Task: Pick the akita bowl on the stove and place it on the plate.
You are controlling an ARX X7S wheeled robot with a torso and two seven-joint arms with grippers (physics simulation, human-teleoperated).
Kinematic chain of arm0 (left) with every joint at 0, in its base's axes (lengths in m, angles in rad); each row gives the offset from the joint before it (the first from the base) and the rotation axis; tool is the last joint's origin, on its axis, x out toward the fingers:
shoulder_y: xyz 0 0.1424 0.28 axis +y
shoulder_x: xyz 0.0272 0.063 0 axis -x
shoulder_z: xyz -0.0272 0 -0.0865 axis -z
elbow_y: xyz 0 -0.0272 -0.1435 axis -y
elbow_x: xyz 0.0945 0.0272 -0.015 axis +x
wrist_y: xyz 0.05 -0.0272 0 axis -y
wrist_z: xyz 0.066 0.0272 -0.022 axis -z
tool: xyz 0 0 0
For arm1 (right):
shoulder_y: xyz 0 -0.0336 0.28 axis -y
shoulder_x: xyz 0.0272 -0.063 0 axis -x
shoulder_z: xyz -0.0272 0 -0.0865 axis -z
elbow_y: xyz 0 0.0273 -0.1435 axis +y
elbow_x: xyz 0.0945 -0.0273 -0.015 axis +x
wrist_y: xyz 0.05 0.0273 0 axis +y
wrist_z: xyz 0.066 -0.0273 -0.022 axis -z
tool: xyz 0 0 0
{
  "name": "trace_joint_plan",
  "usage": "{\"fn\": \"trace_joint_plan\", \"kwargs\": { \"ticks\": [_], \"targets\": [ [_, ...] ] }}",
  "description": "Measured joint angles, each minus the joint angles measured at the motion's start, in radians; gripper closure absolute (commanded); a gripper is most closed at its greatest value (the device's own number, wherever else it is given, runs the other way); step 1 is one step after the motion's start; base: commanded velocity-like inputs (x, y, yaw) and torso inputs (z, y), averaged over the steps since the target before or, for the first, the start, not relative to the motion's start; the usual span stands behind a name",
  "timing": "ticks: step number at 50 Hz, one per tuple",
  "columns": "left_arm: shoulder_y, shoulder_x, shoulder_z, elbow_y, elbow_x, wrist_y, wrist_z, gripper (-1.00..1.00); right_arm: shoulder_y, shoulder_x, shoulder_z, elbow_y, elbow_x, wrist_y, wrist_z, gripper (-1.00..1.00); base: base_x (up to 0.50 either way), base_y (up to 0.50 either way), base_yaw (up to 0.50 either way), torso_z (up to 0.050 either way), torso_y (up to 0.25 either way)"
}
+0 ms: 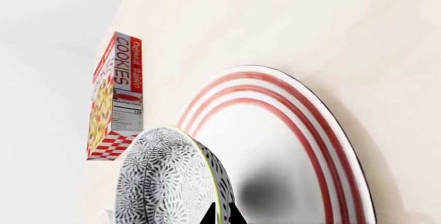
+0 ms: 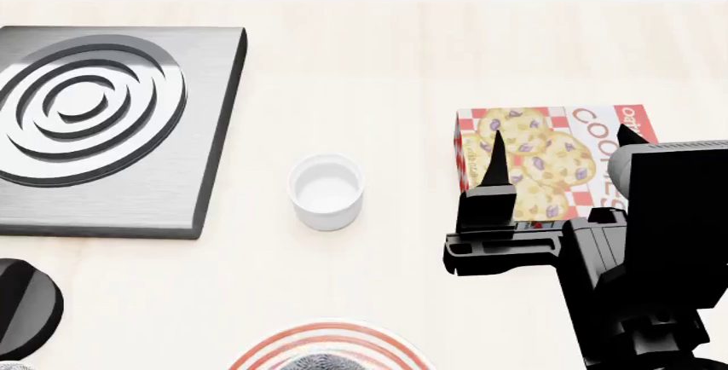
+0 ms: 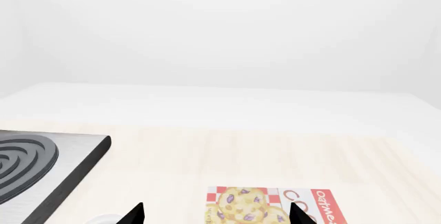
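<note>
The grey-and-white speckled akita bowl (image 1: 169, 182) is seen over the red-ringed white plate (image 1: 289, 146), apparently pinched by the left gripper (image 1: 219, 214); the right gripper (image 2: 557, 144) is spread.

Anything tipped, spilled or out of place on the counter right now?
Nothing spilled or damaged. The cookie box lies flat on its side, not upright. The stove is bare: the akita bowl is at the plate, held in the left pincer; touching or not, I can't tell. The white cup stands upright.
</note>
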Motion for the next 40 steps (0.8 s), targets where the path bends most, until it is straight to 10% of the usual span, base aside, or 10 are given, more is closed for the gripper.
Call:
{"fn": "trace_joint_plan", "kwargs": {
  "ticks": [5,6,40],
  "targets": [
    [0.003,-0.001,0.000,-0.001,0.001,-0.002,0.000,1.00,0.000,0.001,-0.001,0.000,0.001,-0.001,0.001,-1.00,0.00,0.00,0.00,0.000,0.000],
    [0.004,-0.001,0.001,-0.002,0.001,-0.002,0.000,-1.00,0.000,0.001,-0.001,0.001,0.002,-0.002,0.002,-1.00,0.00,0.00,0.00,0.000,0.000],
    [0.015,0.020,-0.079,0.064,-0.001,-0.037,-0.025,-1.00,-0.001,0.009,-0.007,0.006,0.017,-0.005,0.011,-1.00,0.00,0.00,0.00,0.000,0.000]
  ]
}}
